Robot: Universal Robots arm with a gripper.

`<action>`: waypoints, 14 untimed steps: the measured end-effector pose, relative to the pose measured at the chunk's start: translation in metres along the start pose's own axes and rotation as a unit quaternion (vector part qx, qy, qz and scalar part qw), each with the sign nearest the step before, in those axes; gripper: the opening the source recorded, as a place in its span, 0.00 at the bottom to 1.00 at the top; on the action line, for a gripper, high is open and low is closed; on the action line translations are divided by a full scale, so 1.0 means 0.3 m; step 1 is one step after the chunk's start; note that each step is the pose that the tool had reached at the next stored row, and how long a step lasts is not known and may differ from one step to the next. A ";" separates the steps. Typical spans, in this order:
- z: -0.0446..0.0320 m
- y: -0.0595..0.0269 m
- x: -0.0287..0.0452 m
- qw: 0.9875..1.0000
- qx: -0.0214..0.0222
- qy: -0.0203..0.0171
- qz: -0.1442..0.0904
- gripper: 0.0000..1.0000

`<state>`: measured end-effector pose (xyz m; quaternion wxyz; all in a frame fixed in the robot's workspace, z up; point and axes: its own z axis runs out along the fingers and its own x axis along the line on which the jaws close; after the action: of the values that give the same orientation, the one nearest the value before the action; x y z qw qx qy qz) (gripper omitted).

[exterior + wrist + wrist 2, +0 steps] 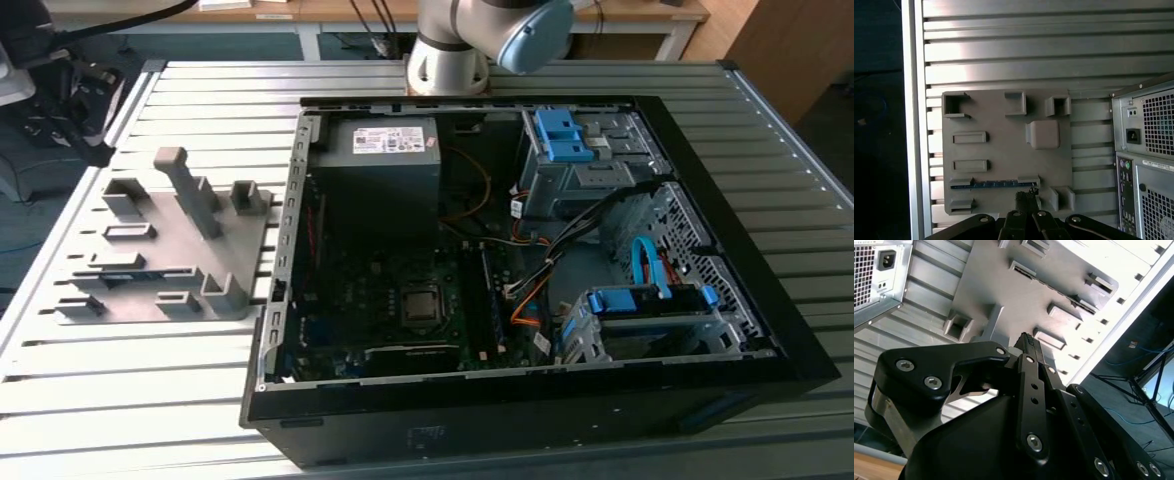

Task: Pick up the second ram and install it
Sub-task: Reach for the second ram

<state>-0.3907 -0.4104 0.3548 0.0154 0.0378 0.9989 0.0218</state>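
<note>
Ram (994,184) rests edgewise in gray holder (999,150), well below end effector (1026,195).

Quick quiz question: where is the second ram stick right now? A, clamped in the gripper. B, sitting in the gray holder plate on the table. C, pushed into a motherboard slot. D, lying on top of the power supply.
B: in the first wrist view the second ram sits between blocks of the gray holder plate, and the gripper close by holds nothing.
</note>
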 end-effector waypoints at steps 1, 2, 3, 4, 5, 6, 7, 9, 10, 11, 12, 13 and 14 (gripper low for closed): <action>0.001 -0.002 0.003 1.000 0.000 0.000 0.000 0.10; 0.002 -0.004 0.006 1.000 0.000 0.000 0.000 0.10; 0.004 -0.006 0.009 1.000 0.000 0.000 0.000 0.10; 0.006 -0.008 0.012 1.000 0.000 0.000 0.000 0.10; 0.007 -0.011 0.015 1.000 0.000 0.000 0.000 0.10; 0.010 -0.013 0.016 1.000 0.000 0.000 0.000 0.10; 0.014 -0.015 0.017 1.000 0.000 0.000 0.000 0.10; 0.022 -0.021 0.018 1.000 0.000 0.000 0.000 0.10; 0.027 -0.023 0.019 1.000 0.000 0.000 0.000 0.10; 0.031 -0.026 0.019 1.000 0.000 0.000 0.000 0.10; 0.034 -0.028 0.020 1.000 0.000 0.000 0.000 0.10; 0.037 -0.030 0.021 1.000 0.000 0.000 0.000 0.10; 0.040 -0.032 0.021 1.000 0.000 0.000 0.000 0.10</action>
<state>-0.3974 -0.4190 0.3422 0.0154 0.0378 0.9989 0.0218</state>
